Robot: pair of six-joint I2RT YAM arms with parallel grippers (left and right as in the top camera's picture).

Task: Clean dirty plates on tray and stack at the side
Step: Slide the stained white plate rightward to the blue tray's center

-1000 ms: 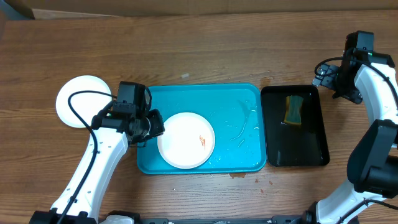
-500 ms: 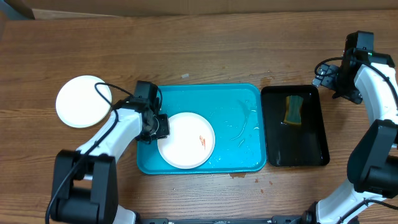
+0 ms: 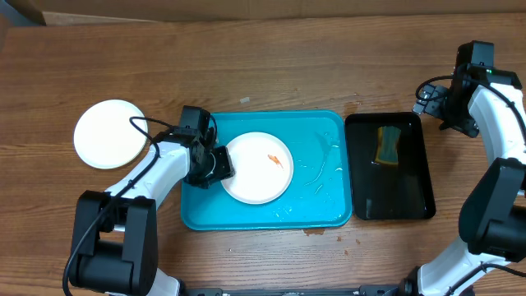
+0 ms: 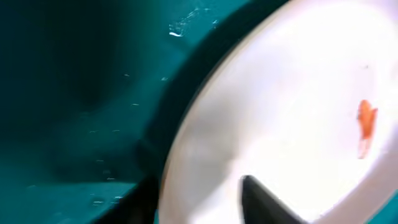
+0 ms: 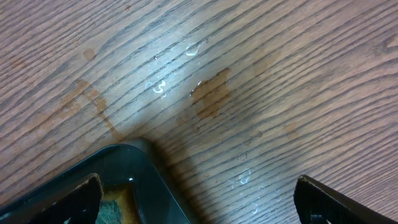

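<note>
- One black tray (image 3: 389, 201) is sitting just right of the blue tray (image 3: 320, 210), holding one green-yellow sponge (image 3: 388, 145).
- Two plates are showing: a speckled plate (image 3: 259, 173) is lying in the blue tray at frame centre, and a plain plate (image 3: 107, 145) is resting on the table (image 3: 246, 66) at left.
- Left gripper (image 3: 223, 163) is at the speckled plate's left rim.
- Right gripper (image 5: 199, 199) is hanging at upper right, jaws spread wide.

The table (image 3: 271, 66) is brown wood w/ clear grain, matt, w/ some water drops. The black tray (image 3: 411, 196) is glossy plastic, wet inside. The turquoise tray (image 3: 322, 204) is smooth shiny plastic w/ wet streaks. The plate (image 3: 253, 174) on it is smooth, white, slight sheen.
</note>
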